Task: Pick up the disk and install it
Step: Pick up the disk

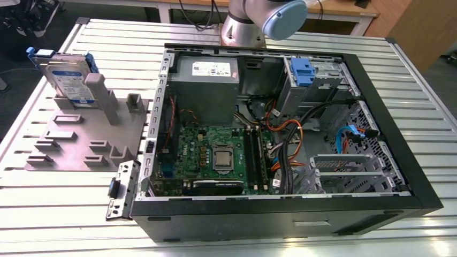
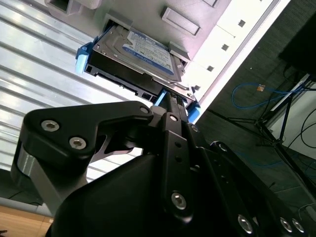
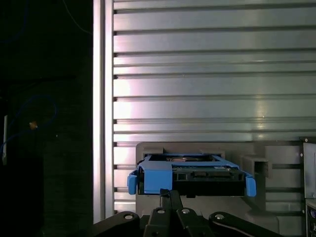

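The tool (image 3: 170, 195) points at the disk, in line with one narrow edge of it. Its black fingers (image 2: 173, 128) look drawn close together, and they hold nothing. In both wrist views the tips sit in front of the blue carrier (image 3: 158, 177) that frames the disk, but I cannot tell whether they touch it.

The disk (image 1: 68, 75) stands on edge in a slot of a grey stand (image 1: 78, 144), its white-and-blue label (image 2: 148, 47) facing outward. It has not been lifted. The stand lies at the exterior view's left, just beside the open computer case (image 1: 286, 134). Inside the case a grey power supply (image 1: 207, 80) sits at the far side, with a blue caddy (image 1: 303, 72) fixed farther to the exterior view's right. Loose orange and black cables (image 1: 286, 128) run between them.

As I judge it, the main risk is a poor grip. Fingers this narrow cannot straddle the carrier and might push against its edge. A pull that is not straight could jam the disk in the slot or drag the stand along. The upright posts (image 1: 107, 101) beside the disk leave little room for a sideways error. In the case, the cables could catch a carried disk.

The desk (image 1: 71, 198) is ribbed bare metal, bright with glare. Beyond it the floor is dark, with a blue wire (image 2: 252, 91) lying across it, and there is wooden furniture (image 1: 421, 27) behind the arm (image 1: 271, 16).
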`<state>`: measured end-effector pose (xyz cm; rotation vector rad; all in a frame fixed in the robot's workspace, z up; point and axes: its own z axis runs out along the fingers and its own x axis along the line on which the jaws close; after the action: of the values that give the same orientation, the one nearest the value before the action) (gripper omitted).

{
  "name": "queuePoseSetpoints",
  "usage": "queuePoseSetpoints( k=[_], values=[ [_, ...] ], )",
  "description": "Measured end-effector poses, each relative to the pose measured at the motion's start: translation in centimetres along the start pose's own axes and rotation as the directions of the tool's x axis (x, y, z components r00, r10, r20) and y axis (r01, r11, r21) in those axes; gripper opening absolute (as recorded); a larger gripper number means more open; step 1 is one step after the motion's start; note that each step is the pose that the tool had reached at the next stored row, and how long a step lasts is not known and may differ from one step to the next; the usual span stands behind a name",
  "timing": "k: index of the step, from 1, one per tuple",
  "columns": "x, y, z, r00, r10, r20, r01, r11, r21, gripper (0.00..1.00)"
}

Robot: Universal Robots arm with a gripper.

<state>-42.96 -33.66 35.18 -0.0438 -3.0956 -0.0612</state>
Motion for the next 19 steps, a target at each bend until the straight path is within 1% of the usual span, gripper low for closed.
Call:
queuePoseSetpoints(
  k=[19],
  values=[
    [0.00, 0.00, 0.00, 0.9999, -0.017, -0.0006, 0.017, 0.9999, 0.0008, 0.11]
  ],
)
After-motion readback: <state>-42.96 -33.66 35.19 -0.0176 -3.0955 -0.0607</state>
